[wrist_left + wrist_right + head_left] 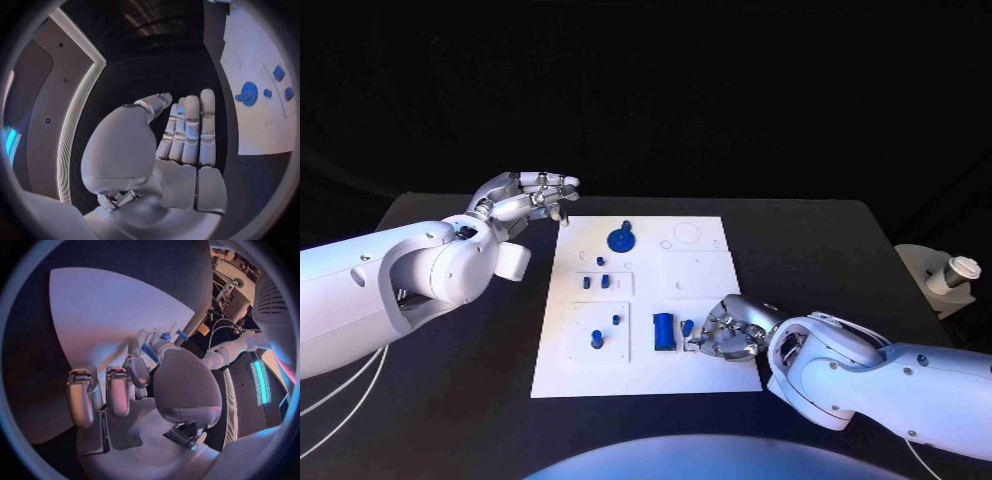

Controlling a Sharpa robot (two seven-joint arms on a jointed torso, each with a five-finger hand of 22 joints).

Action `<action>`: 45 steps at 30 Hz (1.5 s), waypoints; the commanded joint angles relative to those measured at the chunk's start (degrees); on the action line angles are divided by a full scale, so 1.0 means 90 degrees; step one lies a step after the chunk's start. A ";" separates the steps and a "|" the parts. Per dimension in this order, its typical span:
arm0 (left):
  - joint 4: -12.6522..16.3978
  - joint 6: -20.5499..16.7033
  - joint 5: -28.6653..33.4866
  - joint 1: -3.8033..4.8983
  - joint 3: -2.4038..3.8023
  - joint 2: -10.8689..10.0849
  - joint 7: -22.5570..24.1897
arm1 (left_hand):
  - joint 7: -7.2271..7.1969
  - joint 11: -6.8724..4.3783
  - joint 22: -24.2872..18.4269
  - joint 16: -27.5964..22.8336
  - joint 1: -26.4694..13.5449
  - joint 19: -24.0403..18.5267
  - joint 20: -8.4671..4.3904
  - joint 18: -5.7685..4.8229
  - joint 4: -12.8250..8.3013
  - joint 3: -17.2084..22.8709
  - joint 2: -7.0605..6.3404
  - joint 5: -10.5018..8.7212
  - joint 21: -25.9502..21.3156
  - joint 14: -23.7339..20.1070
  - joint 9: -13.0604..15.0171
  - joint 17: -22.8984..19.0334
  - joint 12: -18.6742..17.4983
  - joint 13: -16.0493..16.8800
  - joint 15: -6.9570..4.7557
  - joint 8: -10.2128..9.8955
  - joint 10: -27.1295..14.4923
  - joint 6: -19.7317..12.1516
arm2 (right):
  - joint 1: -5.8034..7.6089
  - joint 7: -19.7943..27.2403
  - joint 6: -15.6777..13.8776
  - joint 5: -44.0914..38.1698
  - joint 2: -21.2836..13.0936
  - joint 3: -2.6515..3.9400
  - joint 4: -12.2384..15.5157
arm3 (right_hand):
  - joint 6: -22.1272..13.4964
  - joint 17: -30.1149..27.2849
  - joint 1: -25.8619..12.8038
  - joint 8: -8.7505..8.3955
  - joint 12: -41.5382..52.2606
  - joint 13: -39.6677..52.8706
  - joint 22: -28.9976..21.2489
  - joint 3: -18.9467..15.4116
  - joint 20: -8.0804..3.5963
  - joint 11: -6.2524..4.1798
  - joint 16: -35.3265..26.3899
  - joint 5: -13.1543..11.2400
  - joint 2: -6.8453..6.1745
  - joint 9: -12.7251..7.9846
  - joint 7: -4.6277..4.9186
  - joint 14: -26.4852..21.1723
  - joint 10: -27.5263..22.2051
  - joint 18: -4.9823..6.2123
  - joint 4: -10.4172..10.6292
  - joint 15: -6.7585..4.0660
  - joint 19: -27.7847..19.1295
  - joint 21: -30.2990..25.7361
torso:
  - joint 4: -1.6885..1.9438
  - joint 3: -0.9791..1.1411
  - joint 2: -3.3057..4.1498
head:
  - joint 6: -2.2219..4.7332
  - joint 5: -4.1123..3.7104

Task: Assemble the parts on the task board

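Note:
The white task board (678, 375) lies in the middle of the black table. On it are a blue gear-shaped part (622, 240), several small blue pieces (597, 281) and a blue block (664, 331). My right hand (728, 330) hovers over the board's near right area, just right of the block. Its fingers are curled, and thumb and finger pinch a small blue part (149, 352). My left hand (531, 196) hovers off the board's far left corner. Its fingers (188, 131) lie straight and side by side and it holds nothing. The gear (249, 93) also shows in the left wrist view.
A white fixture with a round knob (946, 276) stands off the table's right edge. Bare black table (459, 380) lies on both sides of the board.

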 commanded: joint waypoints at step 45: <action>0.0004 0.0104 -0.0017 0.0002 -0.0006 0.0009 0.0017 | -0.0019 -0.0001 -0.0012 -0.0005 0.0003 0.0019 0.0024 0.0036 0.0047 0.0009 0.0063 0.0001 -0.0037 -0.0013 0.0009 -0.0009 0.0040 0.0007 0.0021 0.0030 -0.0060 -0.0029 | -0.0049 0.2739 -0.1338 0.0295 -0.0289 -0.0009 -0.0073 | -0.0647 0.0614 0.1622 -0.0854 -0.0878 -0.0387 0.1585 0.0615 0.0264 0.0346 -0.0133 -0.0559 -0.0179 -0.0501 0.0417 0.0447 -0.0494 0.0023 -0.0774 0.0275 0.0551 -0.0273 | 0.0008 -0.0003 0.0002 | 0.0032 -0.0071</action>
